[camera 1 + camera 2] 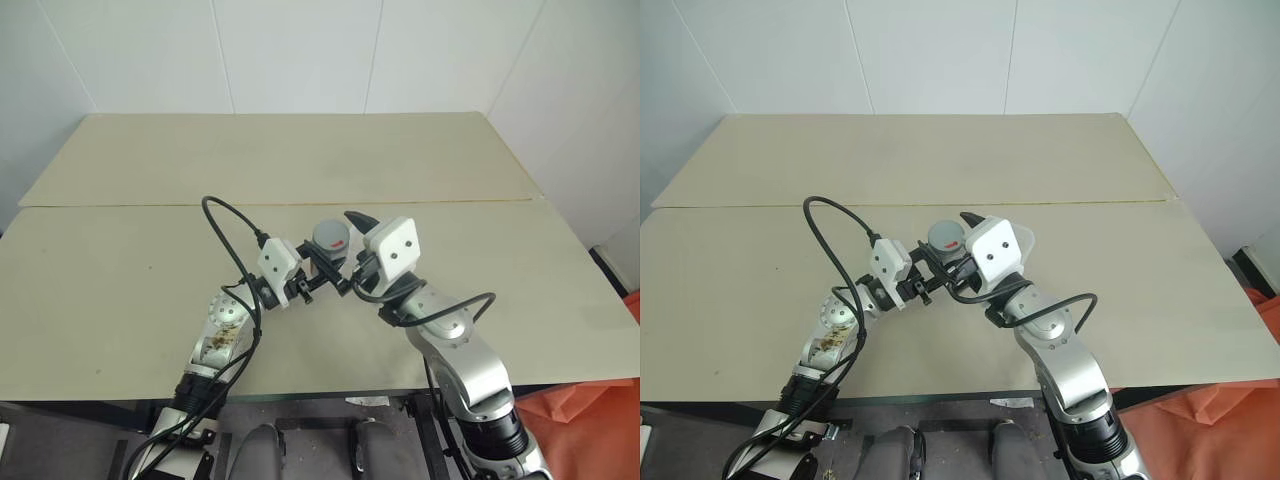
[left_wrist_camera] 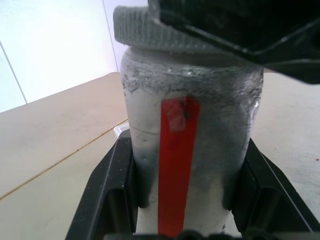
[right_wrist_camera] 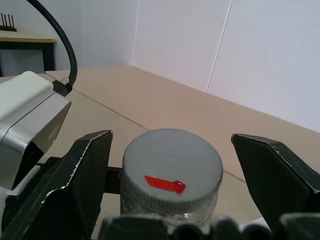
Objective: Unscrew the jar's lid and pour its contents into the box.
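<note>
- Our left gripper (image 2: 185, 220) pinches the jar (image 2: 187, 145), held above the surface (image 1: 120, 270) at frame center.
- Our right gripper (image 3: 172, 165) stands spread, fingers (image 3: 75, 175) flanking the lid (image 3: 172, 160), angled in from the right.

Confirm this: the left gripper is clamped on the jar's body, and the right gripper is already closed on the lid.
Not quite. The left gripper is clamped on the jar, but the right gripper is open: in the right wrist view its fingers stand on either side of the lid with gaps showing, not yet closed on it.
</note>
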`<state>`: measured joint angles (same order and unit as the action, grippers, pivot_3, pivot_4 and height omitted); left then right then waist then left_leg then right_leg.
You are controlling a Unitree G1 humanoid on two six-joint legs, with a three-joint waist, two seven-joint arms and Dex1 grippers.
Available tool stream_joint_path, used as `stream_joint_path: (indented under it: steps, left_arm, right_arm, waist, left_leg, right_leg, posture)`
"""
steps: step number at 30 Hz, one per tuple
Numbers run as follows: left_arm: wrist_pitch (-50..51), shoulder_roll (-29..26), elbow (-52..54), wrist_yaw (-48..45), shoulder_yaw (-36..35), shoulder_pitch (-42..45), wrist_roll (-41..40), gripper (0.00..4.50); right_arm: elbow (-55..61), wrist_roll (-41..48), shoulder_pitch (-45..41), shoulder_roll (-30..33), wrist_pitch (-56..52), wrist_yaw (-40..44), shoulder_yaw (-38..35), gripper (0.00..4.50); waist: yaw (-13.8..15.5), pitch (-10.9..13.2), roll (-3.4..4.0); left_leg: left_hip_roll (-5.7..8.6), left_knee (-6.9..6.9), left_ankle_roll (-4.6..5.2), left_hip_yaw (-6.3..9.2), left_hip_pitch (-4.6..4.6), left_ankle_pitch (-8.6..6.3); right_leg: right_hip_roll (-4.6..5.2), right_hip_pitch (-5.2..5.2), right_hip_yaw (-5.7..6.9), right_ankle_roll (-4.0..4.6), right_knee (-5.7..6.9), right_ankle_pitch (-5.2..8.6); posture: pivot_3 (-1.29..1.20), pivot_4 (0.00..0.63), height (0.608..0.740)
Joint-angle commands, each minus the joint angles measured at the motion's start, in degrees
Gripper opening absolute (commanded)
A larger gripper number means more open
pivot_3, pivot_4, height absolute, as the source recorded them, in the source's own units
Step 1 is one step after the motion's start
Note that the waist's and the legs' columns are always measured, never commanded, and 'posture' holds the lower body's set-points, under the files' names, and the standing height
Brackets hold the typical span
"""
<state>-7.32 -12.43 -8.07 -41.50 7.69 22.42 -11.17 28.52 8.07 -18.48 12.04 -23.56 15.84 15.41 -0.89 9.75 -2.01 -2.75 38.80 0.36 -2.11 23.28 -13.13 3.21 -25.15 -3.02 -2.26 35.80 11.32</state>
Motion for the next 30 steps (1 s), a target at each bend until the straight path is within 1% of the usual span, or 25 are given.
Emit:
stream_joint_path:
  steps: [1, 4, 5, 8, 9, 10, 11, 17, 21, 23, 26, 29, 30]
  left_arm:
    - [-0.8, 0.1, 2.6, -0.2, 0.0, 0.3, -0.6, 1.95]
    - [-0.7, 0.2, 2.5, -0.5, 0.2, 0.4, -0.6, 1.95]
    - [-0.5, 0.4, 2.7, -0.5, 0.1, 0.5, -0.9, 1.95]
    - [-0.3, 0.6, 2.7, -0.5, 0.1, 0.7, -1.0, 1.95]
    - [-0.4, 0.6, 2.6, -0.6, 0.0, 0.7, -0.9, 1.95]
    - [-0.4, 0.6, 2.6, -0.6, 0.0, 0.7, -0.9, 1.95]
    - [-0.4, 0.5, 2.6, -0.6, 0.0, 0.7, -0.9, 1.95]
    - [0.0, 0.2, 3.2, -1.7, 0.2, 0.1, -1.7, 1.95]
    - [2.4, -1.1, 6.6, -5.0, 0.9, -1.3, -4.4, 1.95]
    - [4.1, -2.3, 9.2, -7.0, 1.3, -2.3, -5.9, 1.95]
    - [7.5, -4.4, 13.6, -10.5, 1.5, -3.7, -9.6, 1.95]
    - [9.5, -6.1, 16.5, -13.6, 2.1, -4.2, -11.8, 1.95]
    - [9.8, -6.3, 17.0, -14.3, 2.3, -4.2, -12.1, 1.95]
  right_arm:
    - [0.2, -0.4, -0.4, -0.5, 2.4, 0.9, -0.3, 4.44]
    - [-0.2, -0.6, -0.3, -0.8, 2.8, 1.3, -0.3, 4.44]
    - [-0.4, -0.6, -0.3, -1.0, 3.0, 1.4, -0.3, 4.28]
    - [-0.9, -0.8, -0.2, -1.3, 3.6, 1.4, -0.5, 3.55]
    - [-1.0, -1.1, -0.2, -1.4, 3.8, 1.4, -0.5, 3.15]
    - [-1.1, -1.2, -0.2, -1.4, 3.8, 1.4, -0.6, 2.87]
    - [-1.1, -1.4, -0.1, -1.5, 3.9, 1.4, -0.6, 2.79]
    - [-1.2, -1.1, -0.1, -0.4, 4.5, 3.1, -1.2, 2.79]
    - [-0.8, 6.5, -0.5, 2.5, 5.5, 11.3, -4.7, 2.79]
    - [-0.7, 9.9, -1.4, 5.8, 5.9, 17.7, -5.9, 2.79]
    - [-1.5, 18.4, -3.5, 10.8, 3.7, 28.1, -8.5, 2.79]
    - [-4.4, 24.5, -6.9, 15.7, 3.1, 39.9, -9.0, 2.79]
    - [-5.9, 25.7, -8.3, 16.9, 3.1, 43.4, -8.7, 2.79]
  waist:
    - [0.0, 0.0, 0.00]
    - [0.0, 0.0, 0.00]
    - [0.0, 0.0, 0.00]
    - [0.0, 0.0, 0.00]
    - [0.0, 0.0, 0.00]
    - [0.0, 0.0, 0.00]
    - [0.0, 0.0, 0.00]
    - [0.0, 0.0, 0.00]
    - [0.0, 0.0, 0.00]
    - [0.0, 0.0, 0.00]
    - [-0.1, 0.0, 0.00]
    - [-0.2, 0.0, 0.00]
    - [-0.2, 0.0, 0.00]
  left_leg:
    - [0.00, 0.00, 0.00, 0.00, 0.00, 0.00]
    - [0.00, -0.01, 0.00, 0.00, 0.00, 0.00]
    - [0.00, 0.00, 0.00, 0.00, 0.00, 0.00]
    - [0.00, 0.00, 0.00, 0.00, 0.00, 0.00]
    - [0.00, 0.00, 0.00, 0.00, 0.00, 0.00]
    - [0.00, 0.00, 0.00, 0.00, 0.00, 0.00]
    - [0.00, 0.00, 0.00, 0.00, 0.00, 0.00]
    - [0.00, 0.00, 0.00, 0.00, 0.00, 0.00]
    - [0.00, 0.00, 0.00, 0.00, 0.01, 0.00]
    - [0.00, -0.01, 0.00, 0.00, 0.01, 0.00]
    - [-0.01, -0.01, 0.00, 0.00, 0.01, 0.00]
    - [-0.03, 0.00, 0.00, -0.01, -0.05, 0.00]
    - [-0.03, 0.00, 0.00, 0.00, -0.08, 0.00]
  right_leg:
    - [0.00, 0.00, 0.00, 0.00, 0.00, 0.00]
    - [0.00, 0.00, 0.00, 0.00, 0.00, 0.00]
    - [0.00, 0.00, 0.00, 0.00, 0.00, 0.00]
    - [0.00, 0.00, 0.00, 0.00, 0.00, 0.00]
    - [0.00, 0.00, 0.00, 0.00, 0.00, 0.00]
    - [0.00, 0.00, 0.00, 0.00, 0.00, 0.00]
    - [0.00, 0.00, 0.00, 0.00, 0.00, 0.00]
    - [0.00, 0.00, 0.00, 0.00, 0.00, 0.00]
    - [0.01, 0.00, 0.00, 0.00, -0.02, 0.00]
    - [0.01, 0.01, 0.00, 0.00, -0.02, 0.00]
    - [0.01, 0.01, 0.00, 0.00, -0.03, 0.00]
    - [0.00, 0.02, 0.00, 0.04, -0.01, 0.03]
    - [-0.01, 0.05, 0.01, 0.26, 0.01, 0.16]
  posture:
    - [0.00, 0.150, 0.740]
    - [0.00, 0.150, 0.740]
    - [0.00, 0.150, 0.740]
    - [0.00, 0.150, 0.740]
    - [0.00, 0.150, 0.740]
    - [0.00, 0.150, 0.740]
    - [0.00, 0.150, 0.740]
    - [0.00, 0.150, 0.740]
    - [0.00, 0.150, 0.740]
    - [0.00, 0.150, 0.740]
    - [0.00, 0.150, 0.740]
    - [0.00, 0.150, 0.740]
    - [0.00, 0.150, 0.740]
